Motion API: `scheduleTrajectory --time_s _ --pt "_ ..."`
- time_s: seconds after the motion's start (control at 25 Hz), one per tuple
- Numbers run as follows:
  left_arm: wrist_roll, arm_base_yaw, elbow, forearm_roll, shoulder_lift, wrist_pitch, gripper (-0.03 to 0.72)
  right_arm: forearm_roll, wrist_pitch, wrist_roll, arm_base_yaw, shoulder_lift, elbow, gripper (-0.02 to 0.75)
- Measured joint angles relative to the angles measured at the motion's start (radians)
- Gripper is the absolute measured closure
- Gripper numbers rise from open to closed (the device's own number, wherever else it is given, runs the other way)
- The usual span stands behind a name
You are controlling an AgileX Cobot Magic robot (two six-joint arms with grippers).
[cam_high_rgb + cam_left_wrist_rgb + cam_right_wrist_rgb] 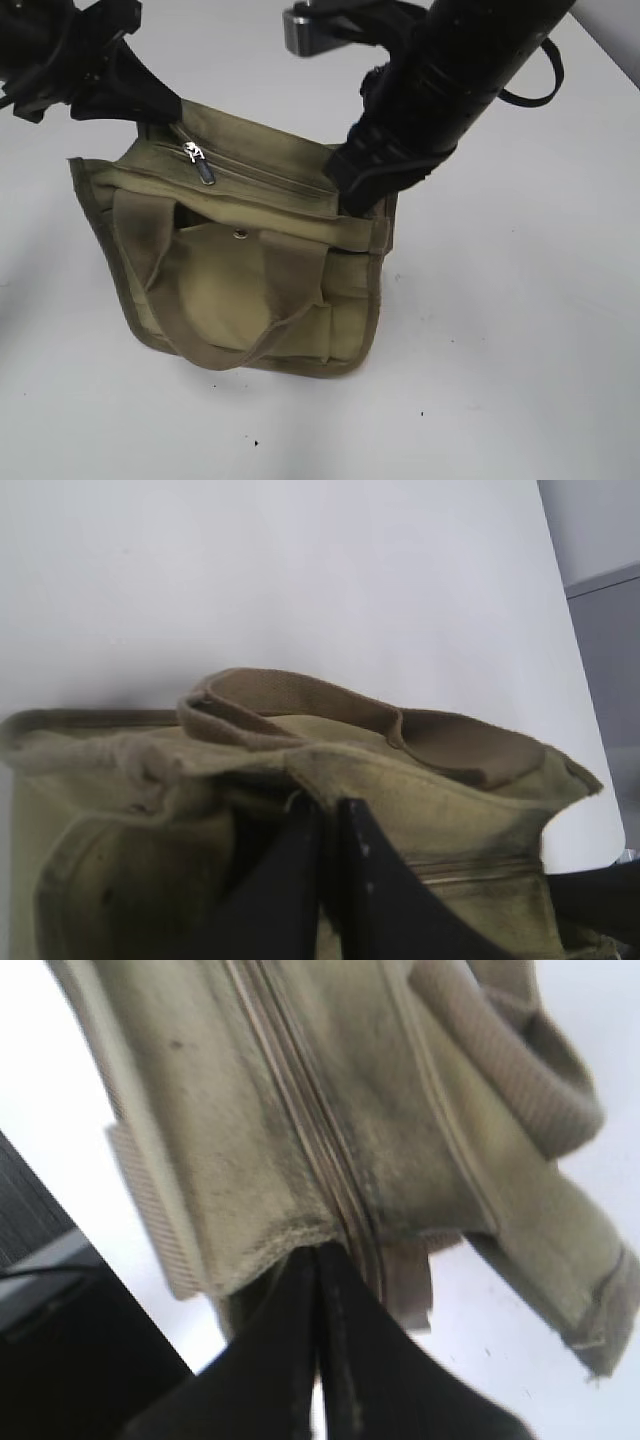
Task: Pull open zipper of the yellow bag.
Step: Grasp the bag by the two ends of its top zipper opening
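The yellow bag (300,280) lies on the white table with its top face toward me. Its zipper (270,172) runs across that face, the pull tab (200,160) near the left end. My left gripper (168,112) is shut on the bag's top left corner; in the left wrist view its fingers (300,870) pinch khaki canvas, and the zipper (470,870) shows to the right. My right gripper (352,195) is shut on the bag's right end. The right wrist view has its fingertips (335,1280) closed at the hem beside the zipper (310,1130).
One webbing handle drapes over the bag's front, with a silver snap (241,234) between its ends. A black cable (535,85) loops off the right arm. Bare white table (520,350) surrounds the bag. Dark equipment (60,1350) stands past the table edge.
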Motion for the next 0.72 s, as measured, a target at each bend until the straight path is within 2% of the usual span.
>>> scheduleTrajectory --time_s 0.16,0.32,0.44,0.56,0.64,0.72 --pt "-0.03 0.001 0.0 -0.005 -0.001 0.042 0.676 0.146 -0.137 -0.017 0.0 -0.068 0.001 0.736" --pt "-0.047 0.001 -0.001 -0.015 -0.002 0.08 0.676 0.211 -0.18 0.076 0.0 -0.092 0.0 0.736" --pt "-0.051 0.001 -0.001 -0.021 -0.002 0.097 0.676 0.213 -0.199 0.114 0.0 -0.087 0.0 0.735" --pt "-0.051 0.001 -0.001 -0.028 -0.002 0.103 0.676 0.206 -0.214 0.052 0.011 -0.087 0.0 0.729" --pt "-0.051 0.001 -0.001 -0.036 -0.002 0.104 0.676 0.173 -0.214 -0.01 0.051 -0.087 0.0 0.695" --pt "-0.052 0.001 -0.001 -0.04 -0.002 0.105 0.676 0.09 -0.214 -0.035 0.122 -0.087 0.001 0.657"
